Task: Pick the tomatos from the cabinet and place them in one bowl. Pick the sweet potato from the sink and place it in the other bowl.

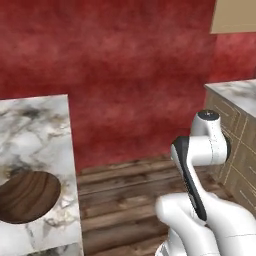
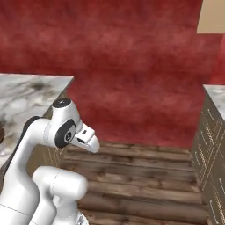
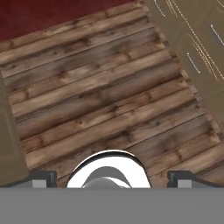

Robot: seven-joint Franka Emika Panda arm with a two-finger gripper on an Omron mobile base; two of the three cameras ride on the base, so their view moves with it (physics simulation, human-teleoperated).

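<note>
Gripper (image 3: 112,177) jaws wide apart, empty, aimed at plank floor (image 3: 100,96). Brown bowl (image 1: 25,196) sits at 8 o'clock on marble counter (image 1: 35,130); cabinet (image 1: 234,16) corner at 1 o'clock. Tomatoes likely light, slick, bruisable: grip across the middle, gently.

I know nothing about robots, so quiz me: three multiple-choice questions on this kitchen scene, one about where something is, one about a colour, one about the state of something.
1. Where does the brown bowl sit?
A. on the wooden floor
B. on the marble counter at the left
C. inside a drawer

2. What colour is the wall?
A. red
B. white
C. green

3. How does the gripper stand?
A. shut on a tomato
C. shut on nothing
B. open, holding nothing

Answers: 1 B, the bowl rests on the marble counter. 2 A, the wall behind the floor is deep red. 3 B, the fingertips stand far apart over bare planks.
</note>
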